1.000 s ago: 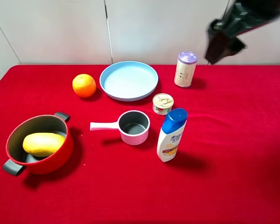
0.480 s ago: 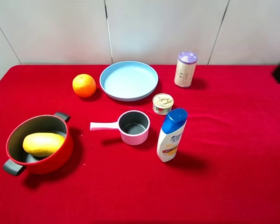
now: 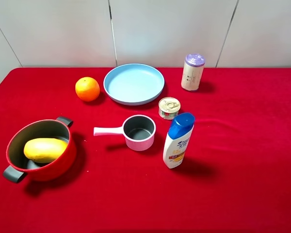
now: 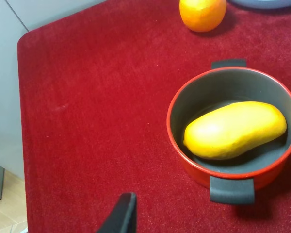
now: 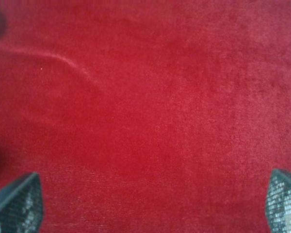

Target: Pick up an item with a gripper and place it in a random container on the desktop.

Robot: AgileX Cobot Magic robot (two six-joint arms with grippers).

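The yellow mango-like fruit [image 3: 44, 149] lies inside the large red pot [image 3: 63, 165] at the front left of the red-clothed desktop [image 3: 242, 194]. The left wrist view shows the fruit [image 4: 234, 130] lying across the pot's dark grey bottom, inside the red rim [image 4: 170, 121]. Only one black finger [image 4: 122, 213] of my left gripper shows there, off to the side of the pot and clear of it. My right gripper [image 5: 150, 196] is open wide and empty over bare red cloth. Neither arm shows in the exterior high view.
An orange [image 3: 87, 89] and a light blue plate [image 3: 134, 83] stand at the back. A pink saucepan [image 3: 138, 132], a small tin [image 3: 169, 108] and a shampoo bottle [image 3: 178, 141] stand around the middle, and a purple-capped canister [image 3: 192, 72] stands at the back.
My right arm was at the upper right of the exterior high view one second ago. It moved off to the right and is now out of that view. The objects have not moved.
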